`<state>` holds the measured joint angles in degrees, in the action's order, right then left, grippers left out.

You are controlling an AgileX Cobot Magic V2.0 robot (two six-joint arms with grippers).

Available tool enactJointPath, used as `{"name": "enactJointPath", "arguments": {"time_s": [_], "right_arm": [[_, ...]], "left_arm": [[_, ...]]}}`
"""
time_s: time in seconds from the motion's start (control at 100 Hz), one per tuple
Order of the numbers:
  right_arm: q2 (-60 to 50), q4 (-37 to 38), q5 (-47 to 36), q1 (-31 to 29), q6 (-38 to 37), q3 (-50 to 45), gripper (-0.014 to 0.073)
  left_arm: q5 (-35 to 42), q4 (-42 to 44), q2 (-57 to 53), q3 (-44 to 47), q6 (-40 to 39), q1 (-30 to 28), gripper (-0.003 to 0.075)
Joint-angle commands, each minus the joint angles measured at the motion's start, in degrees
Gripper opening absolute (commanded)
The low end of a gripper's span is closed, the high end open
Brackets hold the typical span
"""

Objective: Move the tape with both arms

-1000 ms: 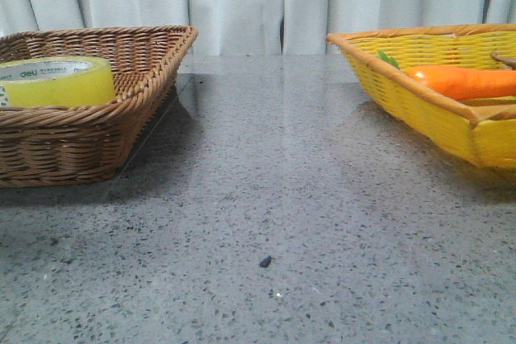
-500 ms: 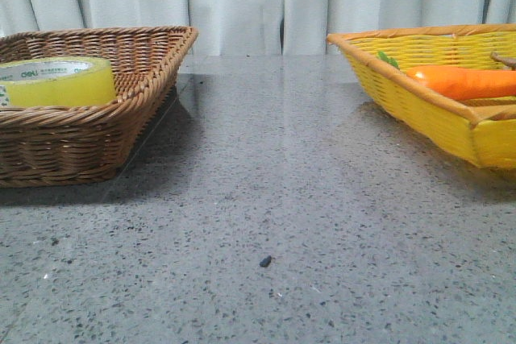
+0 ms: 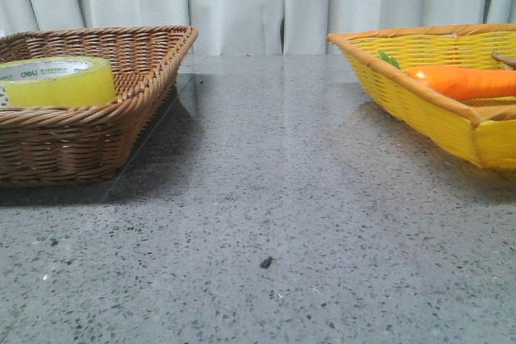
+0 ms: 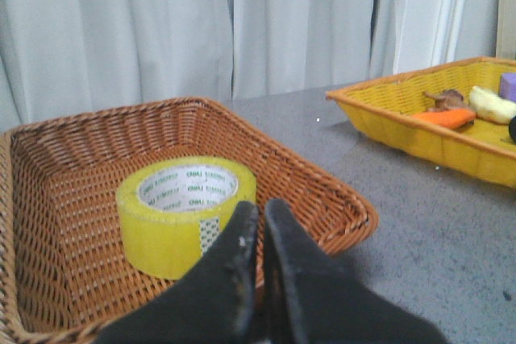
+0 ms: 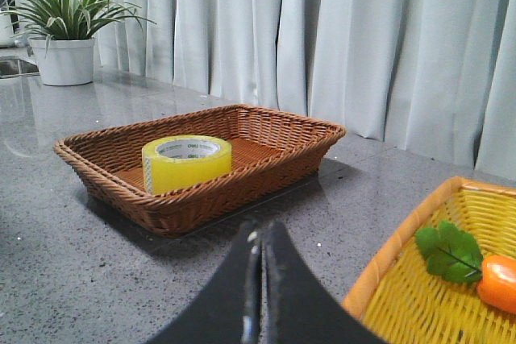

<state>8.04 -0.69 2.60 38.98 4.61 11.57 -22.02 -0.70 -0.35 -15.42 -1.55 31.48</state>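
Observation:
The tape (image 3: 56, 80), a wide yellow roll with a white "deli" core, lies flat in the brown wicker basket (image 3: 121, 130) at the left. It also shows in the left wrist view (image 4: 184, 213) and the right wrist view (image 5: 186, 162). My left gripper (image 4: 260, 209) is shut and empty, held just short of the roll above the basket's near side. My right gripper (image 5: 260, 230) is shut and empty above the grey table, between the two baskets. Neither gripper shows in the front view.
A yellow basket (image 3: 419, 106) at the right holds an orange carrot (image 3: 463, 82) with green leaves (image 5: 449, 251) and other small items (image 4: 492, 102). Grey speckled tabletop (image 3: 274, 199) lies between the baskets. A potted plant (image 5: 63, 30) stands far off; white curtains hang behind.

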Motion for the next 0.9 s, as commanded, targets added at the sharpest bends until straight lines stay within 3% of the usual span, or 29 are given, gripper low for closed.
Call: {"name": "enactJointPath", "arguments": {"time_s": [0.0, 0.34, 0.6, 0.89], "right_arm": [[0.52, 0.69, -4.16, -0.17, 0.01, 1.42, -0.0056], [0.52, 0.69, -4.16, -0.17, 0.01, 1.42, -0.0056], [0.52, 0.69, -4.16, -0.17, 0.01, 1.42, -0.0056], [0.52, 0.69, -4.16, -0.17, 0.01, 1.42, -0.0056]], "left_arm": [[4.26, -0.63, -0.90, -0.85, -0.64, -0.10, -0.0021], [5.88, 1.25, -1.27, 3.04, -0.64, -1.86, -0.0021], [17.01, 1.34, -1.64, 9.47, -0.64, -16.65, -0.0021], [16.11, -0.12, -1.64, 16.23, -0.64, -28.40, -0.0021]]}}
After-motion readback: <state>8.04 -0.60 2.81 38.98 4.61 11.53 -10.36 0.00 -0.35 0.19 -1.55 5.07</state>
